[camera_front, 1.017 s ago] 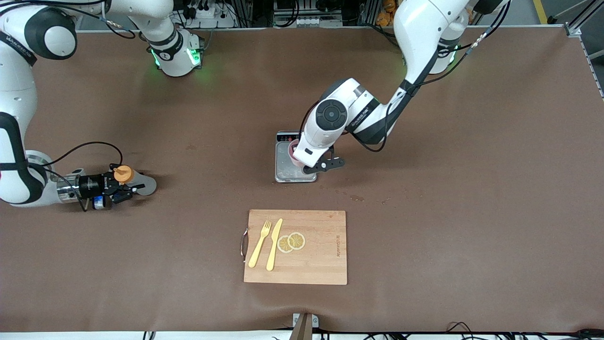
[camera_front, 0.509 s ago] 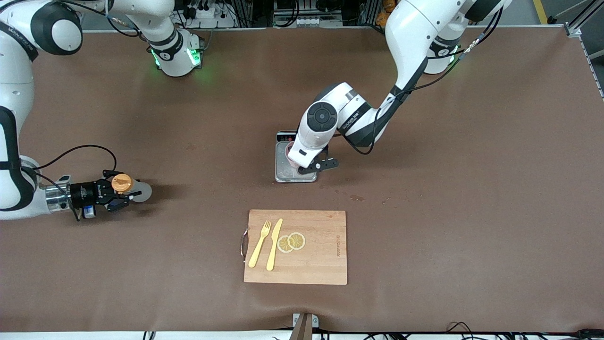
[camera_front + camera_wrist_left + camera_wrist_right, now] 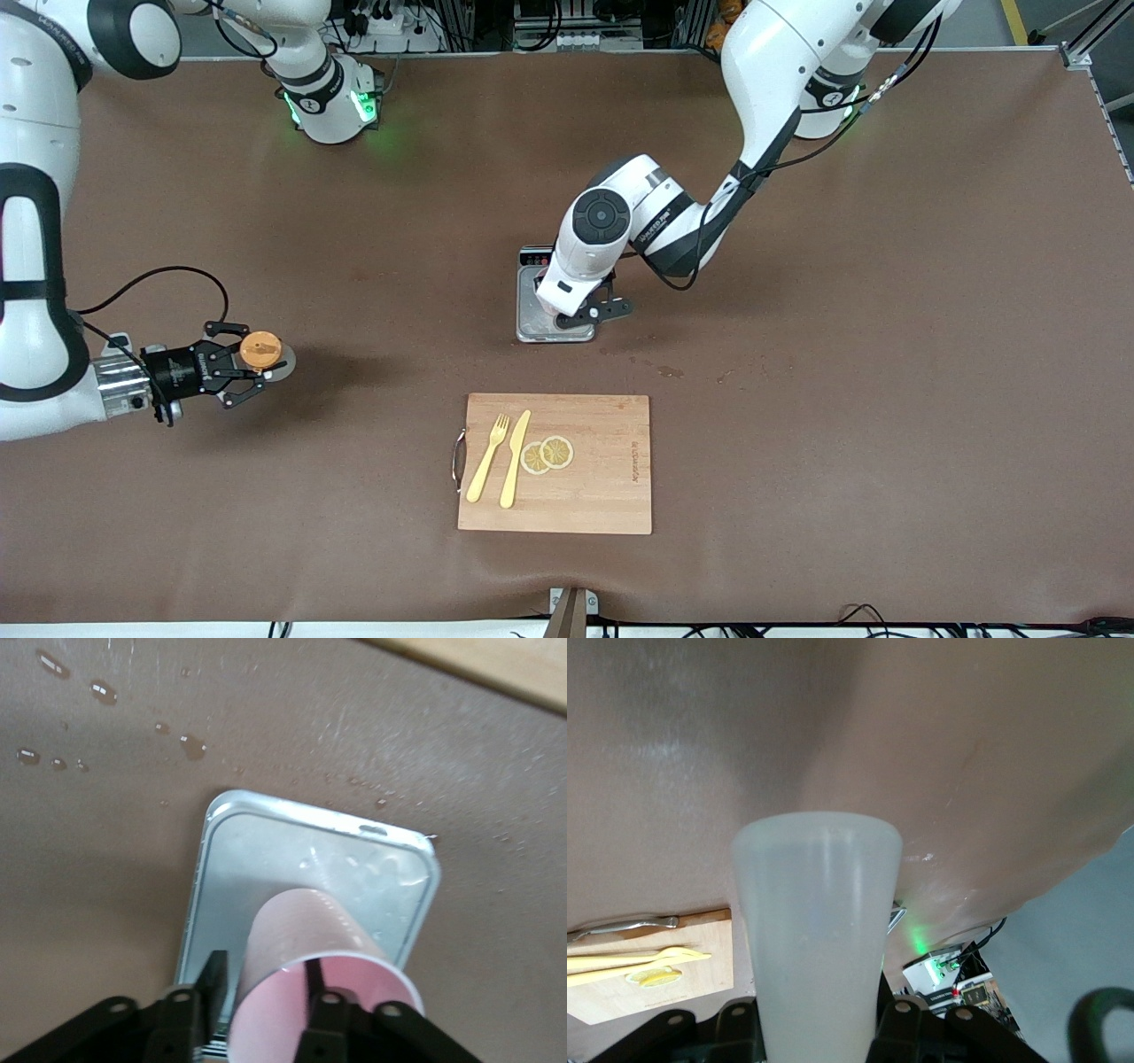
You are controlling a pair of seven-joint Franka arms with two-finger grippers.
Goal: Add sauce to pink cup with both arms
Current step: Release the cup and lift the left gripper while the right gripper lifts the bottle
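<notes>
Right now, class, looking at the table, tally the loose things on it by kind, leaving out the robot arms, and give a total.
Pink cup: 1
Scale: 1
Cutting board: 1
Fork: 1
Knife: 1
Lemon slices: 2
Total: 7

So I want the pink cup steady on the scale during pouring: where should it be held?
Grip the pink cup across its upper wall just under the rim, from above, as the left tool sits now. It stands upright on the scale, handleless and tapered, so low grips would likely slip.
</notes>
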